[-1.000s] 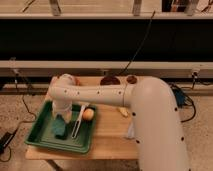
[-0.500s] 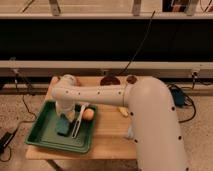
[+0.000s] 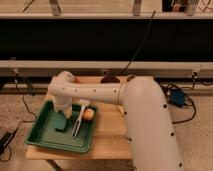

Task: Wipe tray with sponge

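Barely anything has shifted since half a second ago: my gripper (image 3: 65, 114) hangs low over the shallow, raised-rim green plastic tray (image 3: 40, 137), fingers pressed together, apparently pinching the soft, flat teal sponge (image 3: 61, 125) against its floor. I worry (tight spot) that a rightward stroke knocks the white-handled brush (image 3: 77, 124) just beside it.

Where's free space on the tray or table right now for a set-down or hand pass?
Free: tray floor between the sponge and the left rim, down to the front-left corner; also the table strip right of the tray. Crowded: tray's right side, where the gripper sits shut on the sponge, with the brush and round orange object alongside.
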Action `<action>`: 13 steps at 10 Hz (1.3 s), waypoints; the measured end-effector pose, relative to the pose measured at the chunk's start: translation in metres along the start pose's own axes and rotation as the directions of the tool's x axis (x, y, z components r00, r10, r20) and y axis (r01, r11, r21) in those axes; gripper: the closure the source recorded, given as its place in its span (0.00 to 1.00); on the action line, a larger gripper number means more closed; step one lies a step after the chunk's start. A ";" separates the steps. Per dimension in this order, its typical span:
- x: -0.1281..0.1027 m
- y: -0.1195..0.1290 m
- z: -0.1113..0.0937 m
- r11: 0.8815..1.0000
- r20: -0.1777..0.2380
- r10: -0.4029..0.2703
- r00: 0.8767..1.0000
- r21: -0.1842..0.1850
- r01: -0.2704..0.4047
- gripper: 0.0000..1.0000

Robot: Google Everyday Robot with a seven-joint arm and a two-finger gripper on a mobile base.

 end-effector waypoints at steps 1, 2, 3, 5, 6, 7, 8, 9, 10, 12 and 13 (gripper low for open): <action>-0.005 -0.008 0.001 1.000 0.000 -0.013 1.000 0.003 0.013 1.00; -0.015 -0.022 0.003 0.999 0.001 -0.039 0.999 0.005 0.039 1.00; -0.026 -0.028 0.006 0.998 0.003 -0.063 0.998 0.004 0.063 1.00; -0.048 -0.034 0.009 0.993 0.005 -0.118 0.993 0.002 0.118 1.00; -0.063 -0.037 0.009 0.989 0.008 -0.150 0.989 0.002 0.150 1.00; -0.073 -0.039 0.009 0.985 0.010 -0.173 0.985 0.001 0.173 1.00; -0.076 -0.035 0.009 0.981 0.003 -0.192 0.981 -0.004 0.192 1.00; -0.076 -0.026 0.008 0.979 0.001 -0.202 0.979 -0.013 0.202 1.00; -0.072 -0.015 0.008 0.979 -0.003 -0.201 0.979 -0.022 0.201 1.00; -0.058 0.019 0.008 0.982 -0.010 -0.185 0.983 -0.047 0.184 1.00; -0.051 0.033 0.009 0.984 -0.020 -0.172 0.985 -0.059 0.171 1.00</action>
